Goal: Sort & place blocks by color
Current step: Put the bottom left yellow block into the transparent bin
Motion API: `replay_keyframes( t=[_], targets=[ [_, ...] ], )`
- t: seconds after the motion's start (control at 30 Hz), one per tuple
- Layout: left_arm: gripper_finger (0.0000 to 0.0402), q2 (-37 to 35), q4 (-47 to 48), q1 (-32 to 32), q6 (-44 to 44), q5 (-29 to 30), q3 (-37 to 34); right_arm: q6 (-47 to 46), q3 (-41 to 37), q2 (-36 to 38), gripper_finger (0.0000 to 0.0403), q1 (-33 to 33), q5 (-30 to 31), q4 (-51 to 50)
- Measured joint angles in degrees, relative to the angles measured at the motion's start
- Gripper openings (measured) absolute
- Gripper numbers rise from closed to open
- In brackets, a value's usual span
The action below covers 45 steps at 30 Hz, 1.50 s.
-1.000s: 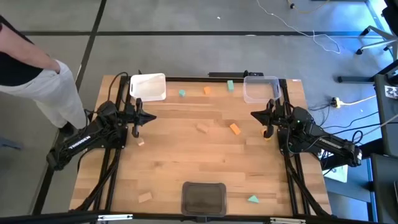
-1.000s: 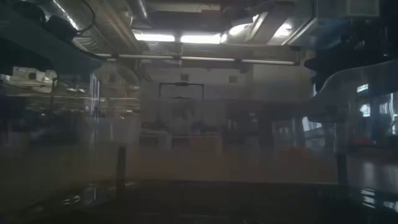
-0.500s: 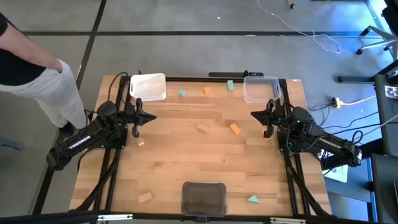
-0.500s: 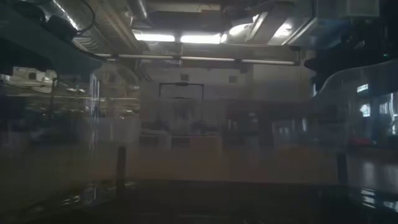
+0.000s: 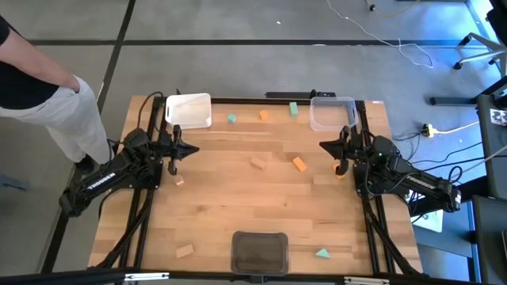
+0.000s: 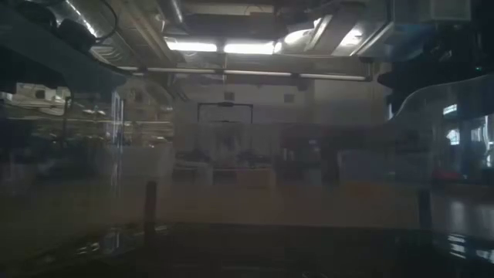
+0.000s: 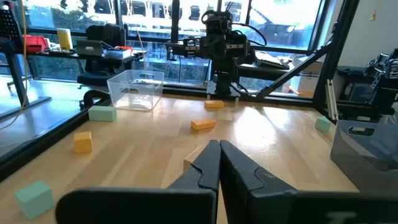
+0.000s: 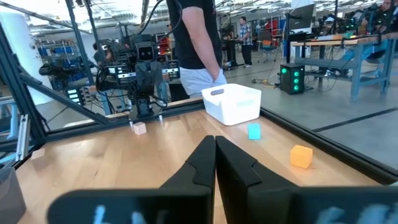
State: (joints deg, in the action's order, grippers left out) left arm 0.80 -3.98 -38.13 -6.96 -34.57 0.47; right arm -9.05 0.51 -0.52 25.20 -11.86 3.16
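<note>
Blocks (image 5: 299, 164) lie scattered over the table (image 5: 238, 214), none in the white tray (image 5: 188, 110), clear tray (image 5: 332, 112) or dark tray (image 5: 259, 252). Left gripper (image 5: 173, 166) and right gripper (image 5: 341, 169) wait at opposite sides, jaws clenched and empty

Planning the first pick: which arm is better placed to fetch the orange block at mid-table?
Right. The orange block lies close to the right gripper, while the left gripper waits across the table.
</note>
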Motion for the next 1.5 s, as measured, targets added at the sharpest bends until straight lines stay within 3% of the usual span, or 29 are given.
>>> replay_keyframes(
  t=[0.23, 0.4, 0.6, 0.8, 1.03, 1.23, 1.5],
  targets=[
    [0.0, 0.0, 0.01, 0.01, 0.0, -0.01, 0.0, -6.08, 0.0, 0.01, 0.0014, -0.01, -0.42, 0.02],
    [0.0, -0.02, 0.0, 0.02, 0.0, 0.0, -0.02, -4.44, 2.11, -0.01, 0.0008, -0.01, -3.61, -2.62],
    [0.0, -0.01, 0.0, 0.02, -0.02, 0.0, 0.0, 4.67, 14.68, -2.58, 0.0002, -0.01, 4.55, -16.64],
    [0.0, 0.0, 0.0, 0.02, -0.01, -0.01, -0.01, -2.19, 29.6, -13.46, 0.0001, 0.01, 10.01, -27.03],
    [0.0, -0.02, 0.01, 0.02, -0.01, 0.58, -0.02, -11.3, 45.81, -32.02, 0.0001, 0.0, 10.31, -48.93],
    [0.0, 0.0, 0.0, 0.02, -0.02, 0.94, -0.02, -9.6, 55.93, -45.32, 0.0001, 0.01, 10.25, -64.4],
    [0.0, 0.0, 0.0, 0.02, -0.01, 0.92, -0.01, -8.63, 66.66, -56.73, 0.0026, -0.01, 10.28, -74.99]
  ],
)
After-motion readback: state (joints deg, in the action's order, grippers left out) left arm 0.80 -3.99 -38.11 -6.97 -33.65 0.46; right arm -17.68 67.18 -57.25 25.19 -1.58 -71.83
